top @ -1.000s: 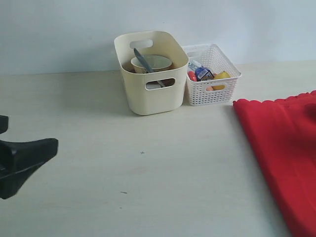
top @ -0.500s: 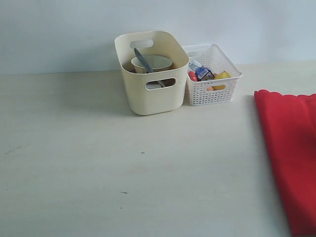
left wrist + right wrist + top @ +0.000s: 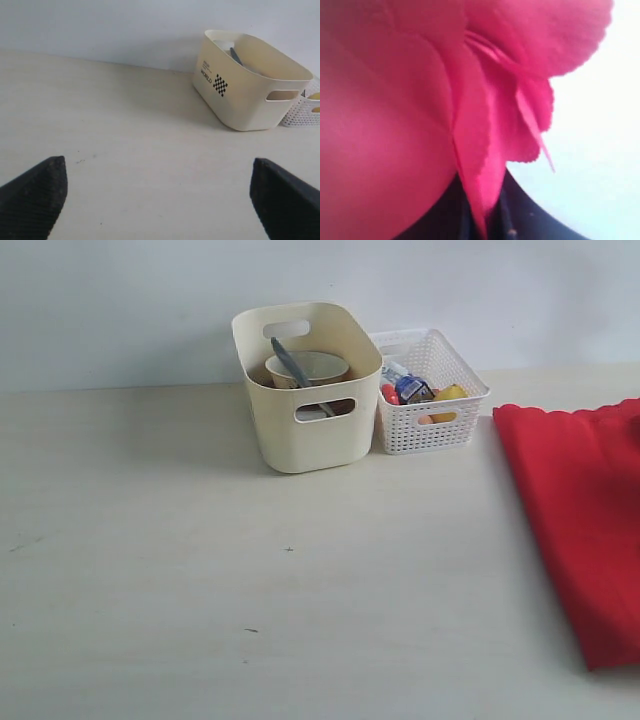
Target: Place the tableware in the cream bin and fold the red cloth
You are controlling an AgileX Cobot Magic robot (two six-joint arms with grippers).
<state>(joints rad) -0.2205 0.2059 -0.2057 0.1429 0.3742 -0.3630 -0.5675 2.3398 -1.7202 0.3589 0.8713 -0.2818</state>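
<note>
Tableware step looked finished: the pale bowl (image 3: 318, 366) and a grey utensil handle (image 3: 289, 361) sat inside the cream bin (image 3: 300, 445) at the back of the bench (image 3: 200, 590), and I saw nothing loose on the bench. The white lattice basket (image 3: 425, 430) stood touching the bin on its right. Folding was the step in hand. The red cloth (image 3: 580, 530) lay along the right edge of the exterior view, scalloped border toward the basket, its near end stopping short of the frame's bottom. The exterior view showed neither arm. The right wrist view filled that gap: the right pincer (image 3: 482, 225) was clamped on the cloth (image 3: 395, 100), with folds of fabric bunched out from between the dark fingers and hiding nearly everything else. The left wrist view showed the left pincer (image 3: 158, 165) with jaws wide apart and empty, high over bare bench, well clear of the bin and nowhere near the cloth. It also showed a printed label with a checkered patch on the bin's end wall, hidden from the exterior camera. My judgement: next, carry the held edge across and lay it square on the opposite edge; the left arm likely needs to come over to pin or take a corner.
</note>
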